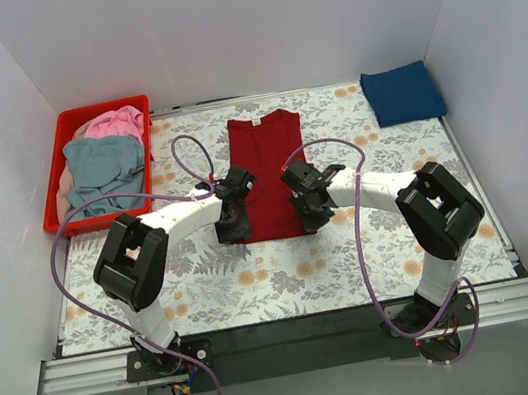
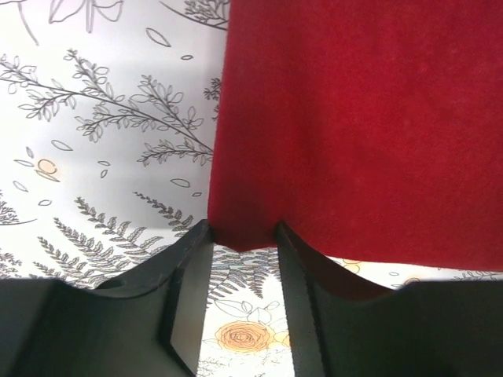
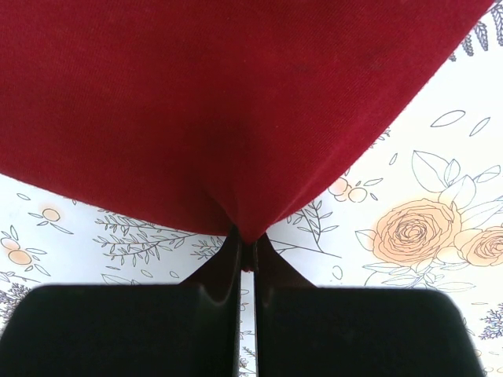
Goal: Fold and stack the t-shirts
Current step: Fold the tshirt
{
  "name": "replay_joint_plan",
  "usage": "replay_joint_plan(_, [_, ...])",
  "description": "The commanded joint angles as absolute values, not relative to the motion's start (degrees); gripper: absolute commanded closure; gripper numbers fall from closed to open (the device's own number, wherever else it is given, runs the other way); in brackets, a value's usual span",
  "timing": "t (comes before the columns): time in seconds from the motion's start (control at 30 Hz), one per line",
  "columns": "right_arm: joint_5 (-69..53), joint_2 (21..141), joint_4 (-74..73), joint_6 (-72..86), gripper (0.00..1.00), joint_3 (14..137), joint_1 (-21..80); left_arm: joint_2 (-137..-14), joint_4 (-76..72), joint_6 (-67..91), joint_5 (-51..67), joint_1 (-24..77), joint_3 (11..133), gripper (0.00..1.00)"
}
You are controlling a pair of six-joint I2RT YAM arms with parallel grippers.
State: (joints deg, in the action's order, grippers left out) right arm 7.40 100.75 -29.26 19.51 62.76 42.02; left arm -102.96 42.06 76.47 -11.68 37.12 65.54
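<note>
The dark red t-shirt (image 1: pixel 270 171) lies flat in a long narrow fold at the table's middle, collar at the far end. My left gripper (image 1: pixel 231 225) is at its near left corner, open, and the corner of the shirt (image 2: pixel 354 126) sits between the fingertips (image 2: pixel 242 232). My right gripper (image 1: pixel 310 218) is at the near right corner, shut on the hem of the red shirt (image 3: pixel 236 102), with a tuck of cloth pinched between the fingertips (image 3: pixel 246 243). A folded navy blue t-shirt (image 1: pixel 402 93) lies at the far right.
A red plastic basket (image 1: pixel 57 186) stands at the far left, holding a crumpled grey-blue shirt (image 1: pixel 102 169) and a pink one (image 1: pixel 117 123). White walls enclose the table on three sides. The floral tablecloth (image 1: pixel 288 280) covers the table.
</note>
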Motion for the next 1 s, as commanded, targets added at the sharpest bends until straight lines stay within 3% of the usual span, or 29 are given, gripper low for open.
replay_joint_plan(0.0, [8.4,101.3,-29.9,18.8,0.99,60.7,41.9,-106.5,44.2,76.6,-16.0,36.9,64.2,0.65])
replay_joint_plan(0.17, [8.2,101.3,-29.9,18.6,0.99,60.8,41.9,-107.6,43.3,76.6,-14.2,36.9,63.2,1.0])
replay_joint_plan(0.53, [3.1,94.3,-34.3,15.5,0.99,61.7,42.8,-99.1,50.0,75.9,-10.7,37.7,62.7,1.0])
replay_joint_plan(0.97, [-14.7,73.0,-55.5,23.7,0.99,54.4,57.6,-68.7,74.2,96.8,3.0,54.3,54.6,1.0])
